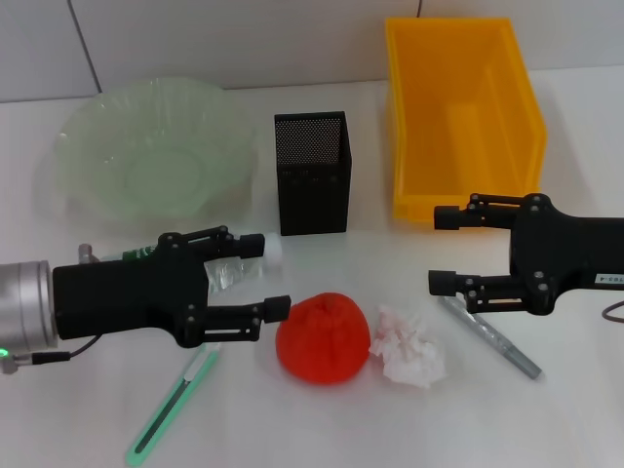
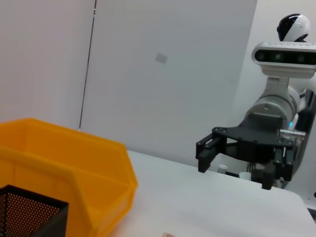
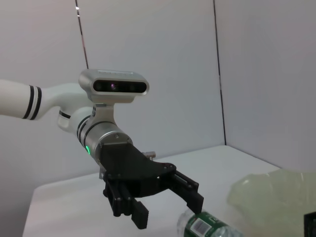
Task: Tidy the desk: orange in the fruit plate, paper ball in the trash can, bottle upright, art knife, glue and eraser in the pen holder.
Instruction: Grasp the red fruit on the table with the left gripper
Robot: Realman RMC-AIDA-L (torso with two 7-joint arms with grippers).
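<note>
- Orange [image 1: 323, 338] on the desk, front centre, just beside left gripper [image 1: 276, 276]; fingers spread, nothing held.
- Bottle [image 1: 234, 261] lies on its side below that gripper, cap toward pen holder [image 1: 311, 172].
- Plate [image 1: 97, 146] back left, well apart from orange.
- Paper ball [image 1: 408, 348] touching orange's right side.
- Right gripper [image 1: 441, 250] spread wide, empty, hovering before yellow bin [image 1: 458, 107].
- Judgement: left arm nearer orange.

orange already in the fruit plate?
No: in the head view the orange sits on the table beside the paper ball, while the fruit plate at the back holds nothing.
</note>
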